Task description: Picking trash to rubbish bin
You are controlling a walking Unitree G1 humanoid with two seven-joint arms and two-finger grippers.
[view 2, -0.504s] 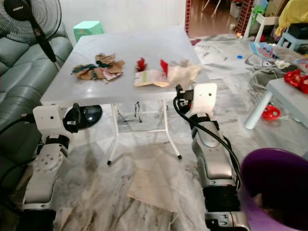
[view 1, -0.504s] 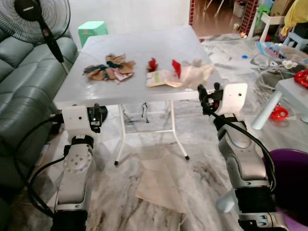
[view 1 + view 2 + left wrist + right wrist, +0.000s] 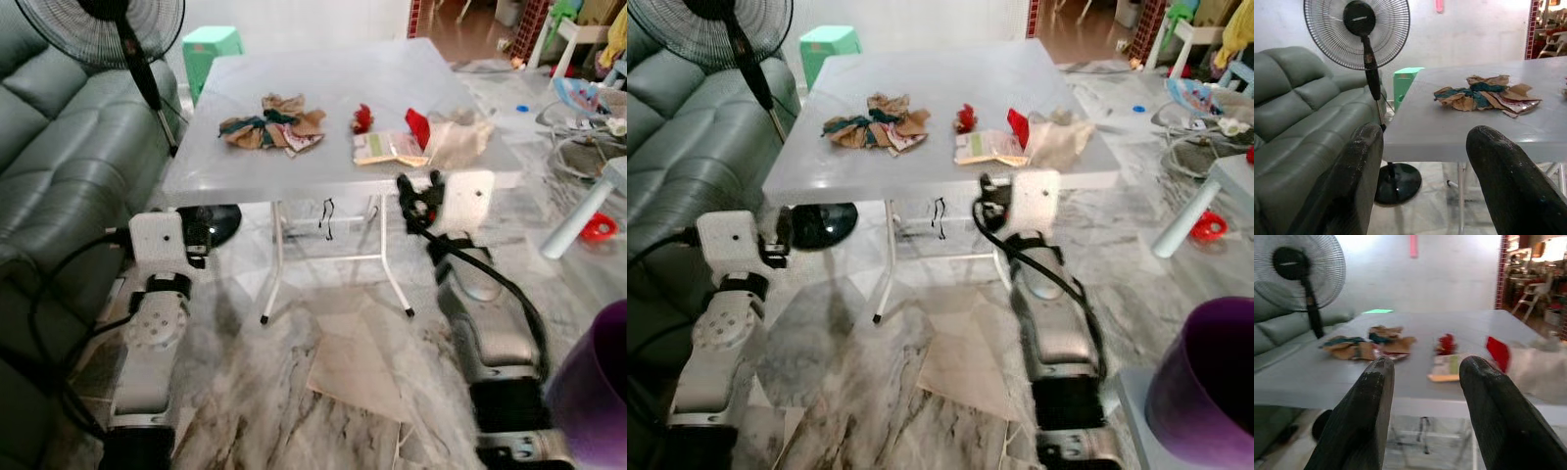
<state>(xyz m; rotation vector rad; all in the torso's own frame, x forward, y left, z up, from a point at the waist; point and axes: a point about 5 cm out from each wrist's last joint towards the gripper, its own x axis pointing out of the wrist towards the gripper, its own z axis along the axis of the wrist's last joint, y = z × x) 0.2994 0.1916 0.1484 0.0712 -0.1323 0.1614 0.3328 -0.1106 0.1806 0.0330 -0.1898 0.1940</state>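
In front of the table point(image 3: 225, 171) edge both pincers gape empty: left pincer point(image 3: 1425, 181), right pincer point(image 3: 1425, 416); reaching down for crumpled wrappers point(image 3: 272, 121) risks bumping it.

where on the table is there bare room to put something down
The table's far half behind the trash is bare, as is the near-left corner in front of the brown-and-teal wrapper pile. The near-right is crowded: red scrap, flat packet, beige bag.
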